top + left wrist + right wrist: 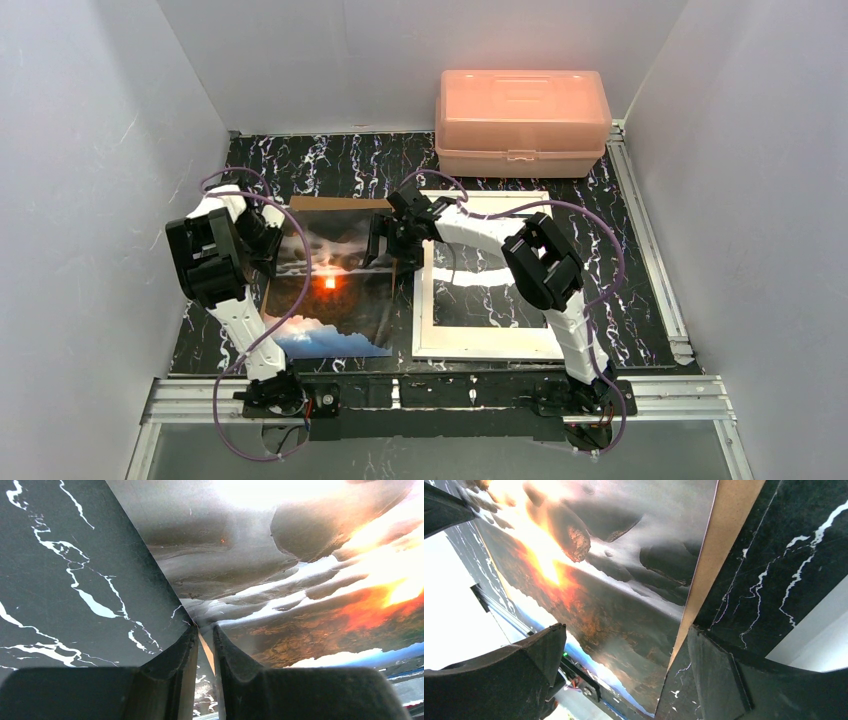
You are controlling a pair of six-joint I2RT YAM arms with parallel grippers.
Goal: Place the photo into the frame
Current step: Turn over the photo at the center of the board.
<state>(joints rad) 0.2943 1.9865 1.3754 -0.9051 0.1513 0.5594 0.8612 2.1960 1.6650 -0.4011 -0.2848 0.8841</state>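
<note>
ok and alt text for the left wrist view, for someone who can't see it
Close up, the left arm's two dark fingers are pinched on the edge of the glossy photo, dark clouds with an orange glow, which fills the upper right. To the left lies the black table with white marble veins.

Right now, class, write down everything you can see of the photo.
The photo is a glossy rectangular print: dark clouds, an orange-red glow at centre, blue-white along the near edge. It lies over a brown board, left of the frame. The left gripper pinches its left edge; the open right gripper straddles its right edge and the board's.
</note>
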